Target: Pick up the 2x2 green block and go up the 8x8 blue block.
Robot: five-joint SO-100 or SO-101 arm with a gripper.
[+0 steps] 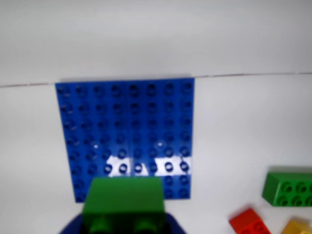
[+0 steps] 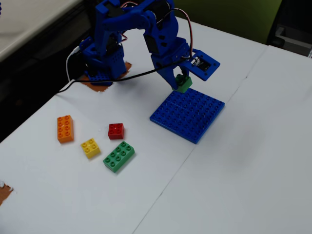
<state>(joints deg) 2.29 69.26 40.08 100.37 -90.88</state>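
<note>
Right up close in the wrist view, the 2x2 green block point(image 1: 123, 200) sits clamped in the gripper point(image 2: 182, 80), jaws closed snug around it. It's hanging just over the near edge of the 8x8 blue block point(image 2: 187, 114), which lies flat on the white bench point(image 2: 243, 185). Longer green brick point(image 2: 119, 156), red brick point(image 2: 116, 130) and yellow brick point(image 2: 90, 147) sit well off to the side.

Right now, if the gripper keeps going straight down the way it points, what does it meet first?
The gripper holds the 2x2 green block over the near-arm edge of the 8x8 blue block. Going straight on, the green block would likely meet that plate's studs first; the gap between them is unclear.
</note>
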